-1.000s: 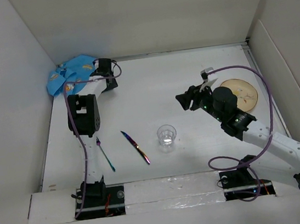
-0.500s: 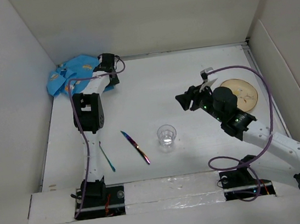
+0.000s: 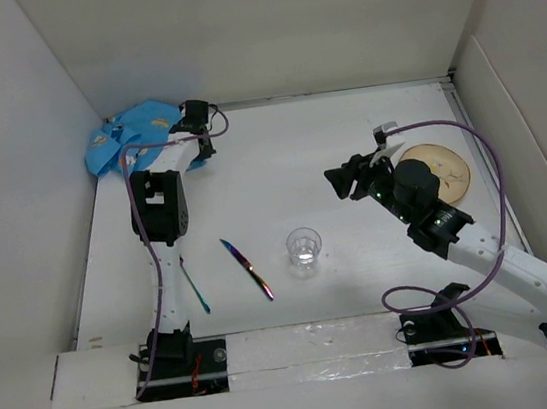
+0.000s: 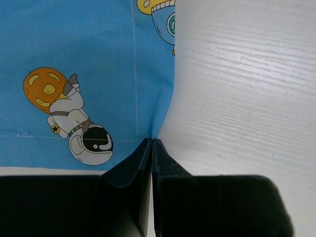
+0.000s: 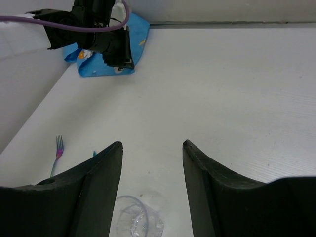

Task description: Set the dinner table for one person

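Jaws on the left press together at the blue cloth's (image 4: 89, 49) corner; right jaws stand apart above the bench (image 3: 277, 154).

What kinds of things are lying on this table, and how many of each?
blue cloth: 1
fork: 1
knife: 1
clear cup: 1
wooden plate: 1
Total: 5
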Robot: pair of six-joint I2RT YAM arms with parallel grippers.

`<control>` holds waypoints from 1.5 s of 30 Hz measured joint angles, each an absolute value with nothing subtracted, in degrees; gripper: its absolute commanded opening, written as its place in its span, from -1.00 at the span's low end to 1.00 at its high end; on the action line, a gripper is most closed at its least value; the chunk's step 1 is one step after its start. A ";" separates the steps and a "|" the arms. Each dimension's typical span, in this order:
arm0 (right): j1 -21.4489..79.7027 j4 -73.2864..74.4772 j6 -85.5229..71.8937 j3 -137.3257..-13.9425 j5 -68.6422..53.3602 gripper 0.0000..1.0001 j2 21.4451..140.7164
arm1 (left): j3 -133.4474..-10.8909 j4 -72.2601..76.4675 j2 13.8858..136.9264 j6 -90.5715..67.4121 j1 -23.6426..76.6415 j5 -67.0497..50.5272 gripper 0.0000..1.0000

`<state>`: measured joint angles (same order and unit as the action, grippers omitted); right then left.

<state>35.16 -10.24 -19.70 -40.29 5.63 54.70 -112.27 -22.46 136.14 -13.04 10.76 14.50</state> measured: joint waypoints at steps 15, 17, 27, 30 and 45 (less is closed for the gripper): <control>33.30 -8.27 -19.97 -40.29 11.09 -0.85 56.01 | -111.35 -18.96 132.64 -13.52 31.68 -2.35 -0.83; 32.77 -7.62 -20.38 -40.29 12.08 -0.65 56.75 | -111.63 -18.46 132.20 -13.39 35.00 -3.75 -0.25; 30.61 -7.22 -22.50 -40.49 15.49 0.22 64.75 | -86.13 -4.78 109.58 -21.39 32.47 5.48 0.05; 30.09 -7.03 -23.42 -41.39 15.09 0.17 71.85 | -71.42 2.09 95.44 -25.17 27.73 9.17 0.15; 28.12 1.13 -25.32 -59.86 10.81 0.21 100.27 | -54.78 11.77 98.67 -34.41 20.18 13.78 0.41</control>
<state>28.12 1.13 -25.32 -59.86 10.81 100.27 -54.78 11.77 98.67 -34.41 20.18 13.78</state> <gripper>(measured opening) 0.601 0.699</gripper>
